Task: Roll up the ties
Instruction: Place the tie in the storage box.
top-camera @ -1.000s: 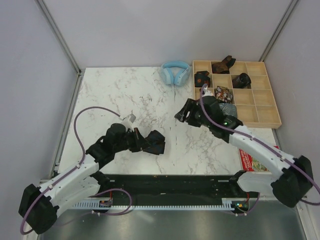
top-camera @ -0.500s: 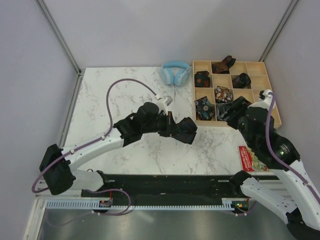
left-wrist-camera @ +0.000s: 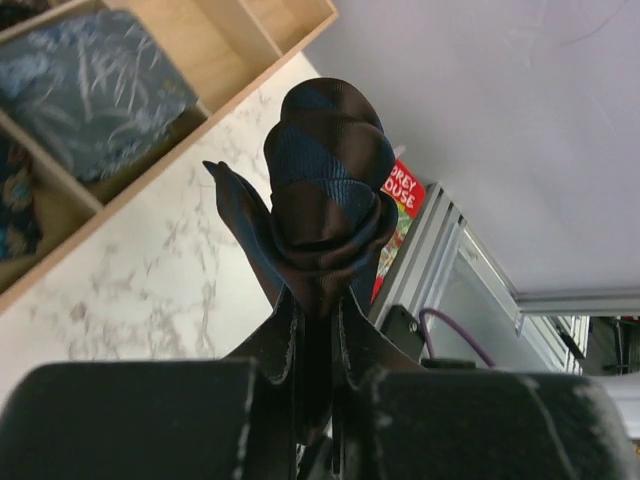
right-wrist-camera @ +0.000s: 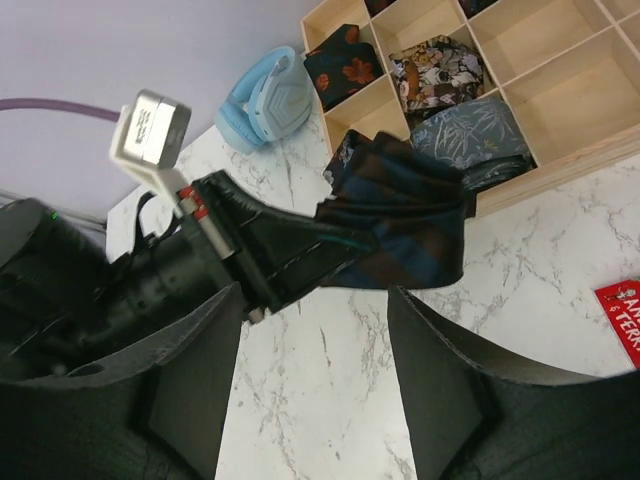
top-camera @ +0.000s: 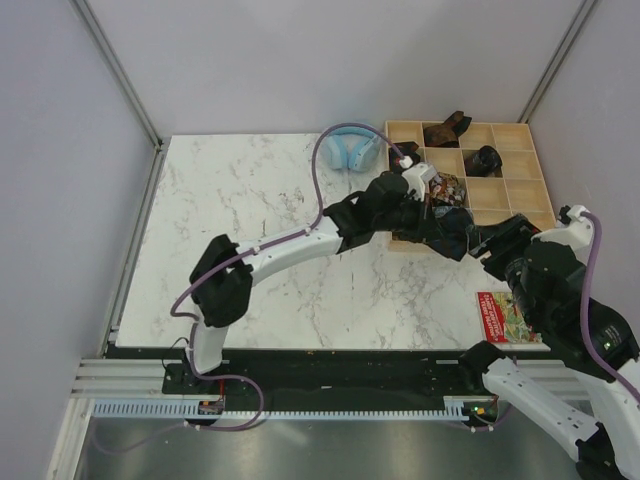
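Note:
My left gripper (top-camera: 432, 225) is shut on a rolled tie (left-wrist-camera: 325, 210) with dark brown and blue stripes. It holds the roll above the marble, at the near edge of the wooden tray (top-camera: 530, 245). The roll also shows in the top view (top-camera: 448, 232) and in the right wrist view (right-wrist-camera: 405, 225). My right gripper (top-camera: 505, 247) is open and empty, just right of the held roll, its jaws spread wide over the marble (right-wrist-camera: 315, 360). Several rolled ties lie in the tray's compartments, among them a blue-grey one (right-wrist-camera: 475, 140) and a floral one (right-wrist-camera: 435, 65).
Light blue headphones (top-camera: 350, 145) lie at the back of the table, left of the tray. A red booklet (top-camera: 505, 318) lies near the front right edge. The tray's right compartments (top-camera: 520, 195) hold nothing. Grey walls close in the table.
My left arm has swung far right and back, carrying the rolled tie from the table's middle to the tray's near edge. My right arm has pulled back to the right.

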`<action>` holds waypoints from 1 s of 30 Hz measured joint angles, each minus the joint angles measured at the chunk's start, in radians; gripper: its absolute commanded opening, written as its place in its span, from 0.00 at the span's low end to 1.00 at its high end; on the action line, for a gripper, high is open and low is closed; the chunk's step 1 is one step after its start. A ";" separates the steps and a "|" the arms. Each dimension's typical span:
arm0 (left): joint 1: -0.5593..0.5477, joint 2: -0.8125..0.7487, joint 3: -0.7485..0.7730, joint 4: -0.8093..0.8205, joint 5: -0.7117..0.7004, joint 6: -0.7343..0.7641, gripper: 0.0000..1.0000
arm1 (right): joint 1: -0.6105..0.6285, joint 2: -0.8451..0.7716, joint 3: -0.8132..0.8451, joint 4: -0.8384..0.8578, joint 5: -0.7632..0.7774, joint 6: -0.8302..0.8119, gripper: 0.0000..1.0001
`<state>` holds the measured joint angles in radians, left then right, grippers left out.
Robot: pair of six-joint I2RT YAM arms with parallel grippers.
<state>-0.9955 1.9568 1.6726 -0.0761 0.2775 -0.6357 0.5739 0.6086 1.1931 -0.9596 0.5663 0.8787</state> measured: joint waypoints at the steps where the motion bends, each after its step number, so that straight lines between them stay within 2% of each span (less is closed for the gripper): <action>1: -0.002 0.037 0.041 0.003 0.004 0.002 0.02 | 0.000 -0.009 0.002 -0.005 0.003 0.000 0.68; 6: -0.015 0.227 0.274 0.003 0.009 0.024 0.02 | 0.000 -0.044 0.002 -0.036 0.023 0.000 0.68; 12: -0.027 0.387 0.467 0.019 -0.007 0.033 0.02 | 0.000 -0.045 0.001 -0.051 0.034 0.000 0.68; 23: -0.039 0.599 0.640 0.177 -0.086 0.035 0.02 | 0.000 -0.074 -0.012 -0.052 0.035 -0.001 0.68; 30: -0.058 0.697 0.672 0.311 -0.182 0.048 0.02 | 0.000 -0.087 -0.045 -0.053 0.033 -0.001 0.68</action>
<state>-1.0534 2.6541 2.3444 0.2348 0.0959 -0.5877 0.5739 0.5213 1.1477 -1.0130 0.5991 0.8776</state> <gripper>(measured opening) 0.091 0.678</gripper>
